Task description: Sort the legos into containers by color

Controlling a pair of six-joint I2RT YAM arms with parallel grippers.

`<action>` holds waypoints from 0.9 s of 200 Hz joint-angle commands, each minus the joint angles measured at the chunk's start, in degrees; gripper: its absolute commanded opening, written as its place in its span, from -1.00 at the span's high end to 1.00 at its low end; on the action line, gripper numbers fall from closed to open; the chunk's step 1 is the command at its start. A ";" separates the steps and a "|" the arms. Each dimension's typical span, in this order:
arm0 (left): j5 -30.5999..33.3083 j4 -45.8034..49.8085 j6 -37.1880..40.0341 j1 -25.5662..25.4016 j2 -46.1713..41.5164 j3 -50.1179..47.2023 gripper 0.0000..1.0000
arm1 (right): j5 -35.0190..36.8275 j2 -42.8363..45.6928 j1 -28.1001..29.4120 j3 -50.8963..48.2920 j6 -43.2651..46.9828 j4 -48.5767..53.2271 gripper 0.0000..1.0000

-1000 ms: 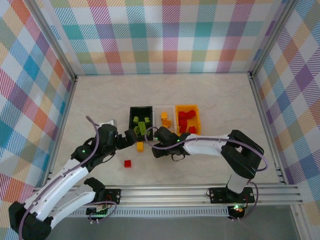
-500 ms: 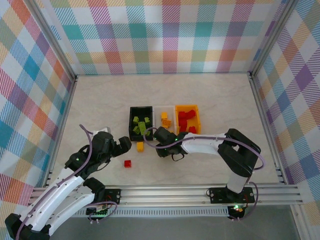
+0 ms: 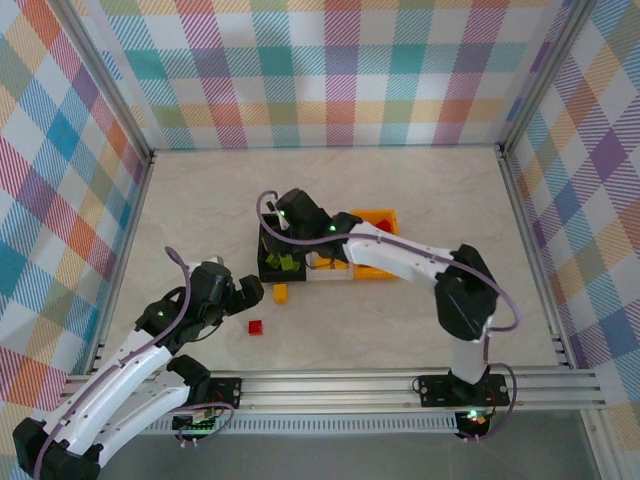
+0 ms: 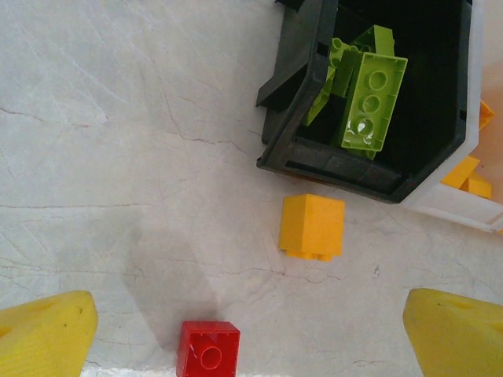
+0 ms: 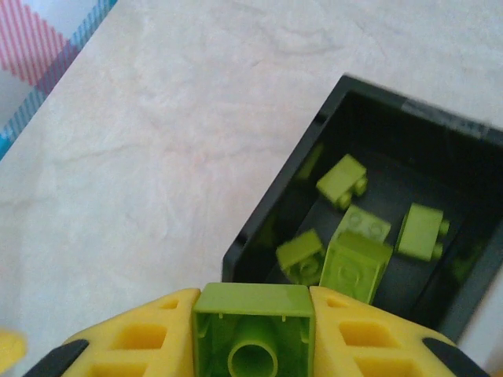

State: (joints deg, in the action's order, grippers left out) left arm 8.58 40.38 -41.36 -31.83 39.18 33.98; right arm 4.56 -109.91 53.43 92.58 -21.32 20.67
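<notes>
Lime plastic is what I see pinched in the right gripper (image 5: pixel 253 334): its two yellow fingers are closed flat against the sides of a lime brick (image 5: pixel 253 305), hollow underside turned toward the wrist camera. From overhead, the right arm stretches far across to its left, forearm lying over the white bin (image 3: pixel 325 272) and the orange bin (image 3: pixel 376 212), with the right gripper (image 3: pixel 281 240) pointing down over the black bin (image 3: pixel 266 273). On the right wrist view the black bin (image 5: pixel 271 210) opens ahead of the clamped fingers and to their right, and a few loose lime bricks (image 5: pixel 355 253) lie on its floor. The left arm is folded low, its forearm rising from the base and the left gripper (image 3: pixel 250 291) aimed toward the bins. Its jaws are spread wide with nothing held; I see only the two yellow fingertips (image 4: pixel 47 330) at the bottom corners of the left wrist view, the left gripper (image 4: pixel 251 338) poised over bare table (image 4: pixel 118 157). A red brick (image 4: pixel 208 351) sits between the tips, nearer the left-hand one. A yellow brick (image 4: pixel 312 226) lies further ahead of the jaws, just short of the black bin's near wall (image 4: pixel 330 161). Beyond that wall are more lime bricks (image 4: pixel 368 98), and the white bin's rim (image 4: pixel 448 210) runs to the right.
</notes>
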 commanded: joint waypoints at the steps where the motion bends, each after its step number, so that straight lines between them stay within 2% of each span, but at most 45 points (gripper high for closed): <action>1: -1.82 -0.76 0.00 -0.07 0.70 -0.93 -1.00 | -1.11 -6.10 -1.60 5.58 1.28 5.71 0.35; 50: -3.21 -1.66 1.36 -0.07 3.44 -0.14 -1.00 | 1.15 -13.78 -3.79 15.49 1.02 8.71 0.28; 79: -4.60 -2.65 2.36 -0.07 4.40 -0.14 -1.00 | 1.33 -15.14 -3.94 18.29 1.54 10.32 -0.15; 103: -6.20 -3.46 3.81 -0.15 6.17 0.45 -1.00 | 2.28 -12.87 -3.93 17.19 1.68 9.25 -0.32; 126: -6.38 -4.73 4.97 -1.53 9.52 1.72 -0.90 | 3.34 -8.06 -4.20 12.05 0.77 6.85 -0.35; 180: 0.61 -10.31 5.00 -12.58 26.76 5.11 -0.69 | 4.63 10.12 -4.50 -13.09 -2.06 -3.65 -0.40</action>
State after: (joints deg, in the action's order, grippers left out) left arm 5.43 33.61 -37.47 -40.82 59.75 36.64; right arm 8.16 -107.63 49.08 86.78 -21.61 22.63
